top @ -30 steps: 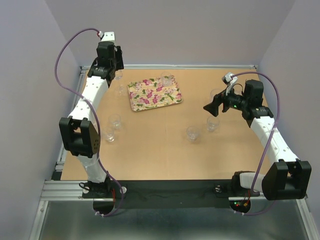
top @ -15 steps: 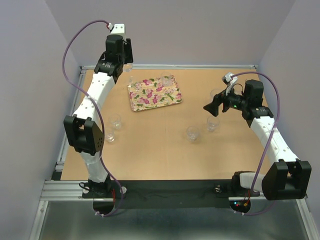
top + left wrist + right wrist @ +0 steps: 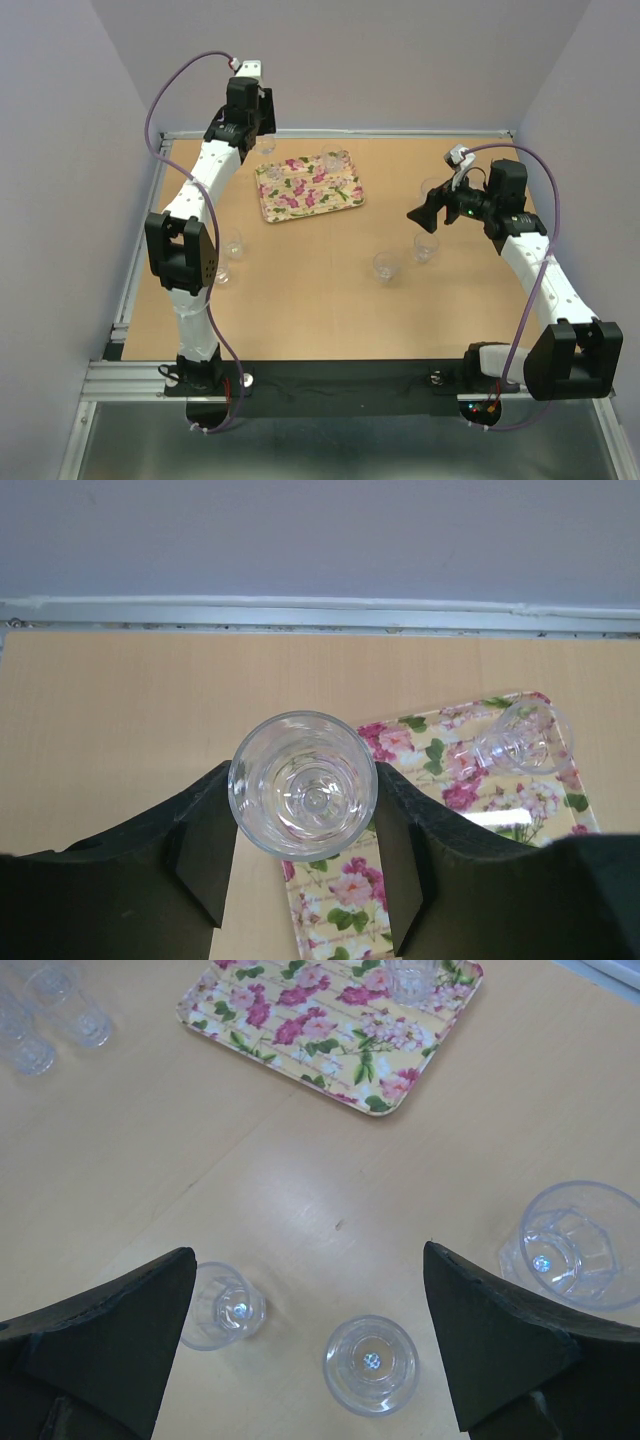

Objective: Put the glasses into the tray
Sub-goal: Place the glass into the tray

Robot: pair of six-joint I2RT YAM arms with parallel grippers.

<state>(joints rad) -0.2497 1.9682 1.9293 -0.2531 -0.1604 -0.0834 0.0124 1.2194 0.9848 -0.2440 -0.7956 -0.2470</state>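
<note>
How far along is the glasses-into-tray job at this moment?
Done: one glass sits in the tray, at its far corner. In hand: the left hand grips a second glass, raised near the tray's corner. Left: at least five glasses on the table, three under the open right hand, two near the left arm.

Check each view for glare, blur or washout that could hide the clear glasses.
Top external: even soft light, sharp, but the loose glasses are faint against the table. Left wrist: the gripped glass is crisp; a white glare streak crosses the tray. Right wrist: sharp, slight sheen on the table, fingers nearly featureless black.
</note>
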